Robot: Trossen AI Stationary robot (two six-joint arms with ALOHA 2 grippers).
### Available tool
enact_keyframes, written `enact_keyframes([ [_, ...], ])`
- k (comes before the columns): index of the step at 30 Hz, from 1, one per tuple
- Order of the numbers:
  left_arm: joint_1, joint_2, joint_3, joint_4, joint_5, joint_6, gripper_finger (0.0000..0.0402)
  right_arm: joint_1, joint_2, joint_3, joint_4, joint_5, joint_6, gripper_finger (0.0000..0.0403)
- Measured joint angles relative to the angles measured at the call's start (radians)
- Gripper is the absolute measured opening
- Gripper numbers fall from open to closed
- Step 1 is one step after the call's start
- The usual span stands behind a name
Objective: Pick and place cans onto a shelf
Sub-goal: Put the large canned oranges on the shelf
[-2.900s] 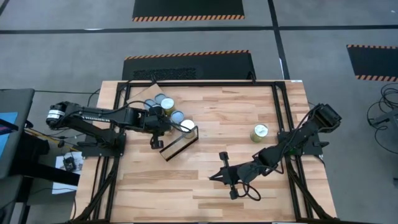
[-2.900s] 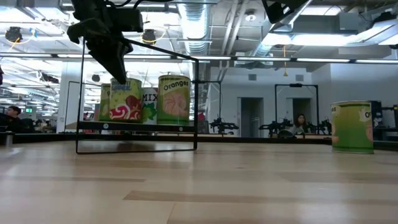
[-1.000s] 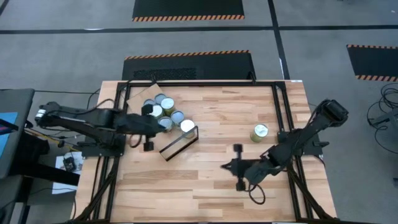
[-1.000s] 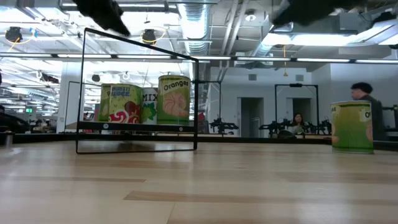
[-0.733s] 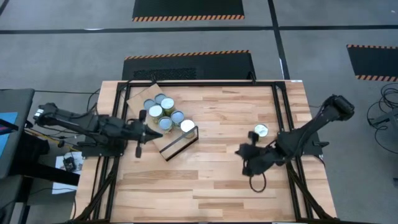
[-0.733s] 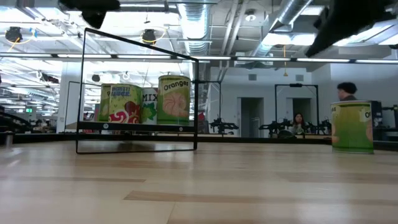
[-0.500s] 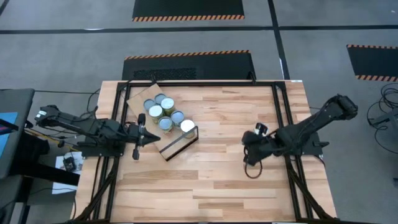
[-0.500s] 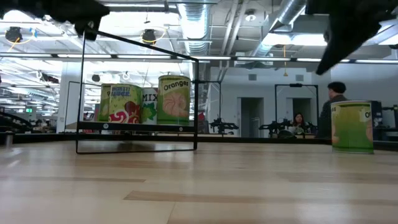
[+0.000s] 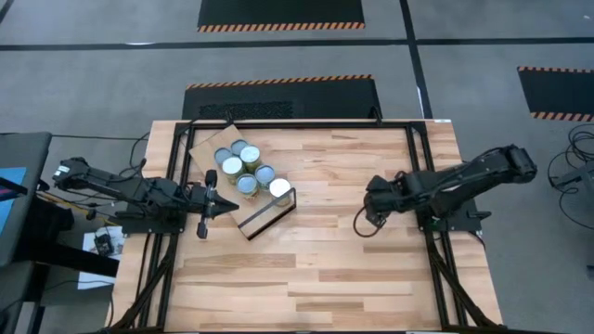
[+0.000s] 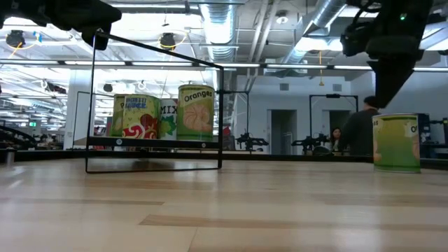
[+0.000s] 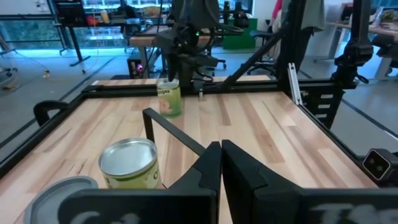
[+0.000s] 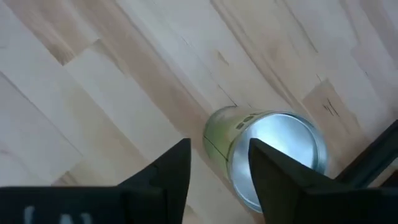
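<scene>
Right gripper point(image 12: 217, 163), fingers spread, hovers over a lone green tin point(image 12: 267, 155) near the table's point(image 9: 306, 278) right rail. Left gripper point(image 11: 221, 163), fingers pressed together, sits beside the plywood shelf point(image 9: 209, 144); seven shiny-topped cans point(image 9: 246, 167) cluster there, open boards between

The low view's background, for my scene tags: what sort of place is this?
Probably a robotics lab or workshop: exposed ceiling ducts and strip lights, more dark frame rigs behind, a person passing, and a slatted wooden table under the arms.

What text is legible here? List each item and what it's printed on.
"Oranges": can on the shelf
"MIX": can behind it
Green-and-red can: label blurred, unreadable.
Lone can at the right: lettering cut off, unreadable.
Nothing else legible.
</scene>
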Motion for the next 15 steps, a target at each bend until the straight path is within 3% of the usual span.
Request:
enact_keyframes([
  [6,0.0,0.0,0.0,0.0,0.0,0.0,0.0004,-0.047,0.034,0.0,-0.014,-0.036,-0.022,0.0197],
  [15,0.0,0.0,0.0,-0.003,0.001,0.0,0.0004,-0.132,0.039,0.0,-0.085,-0.019,0.021,0.018],
])
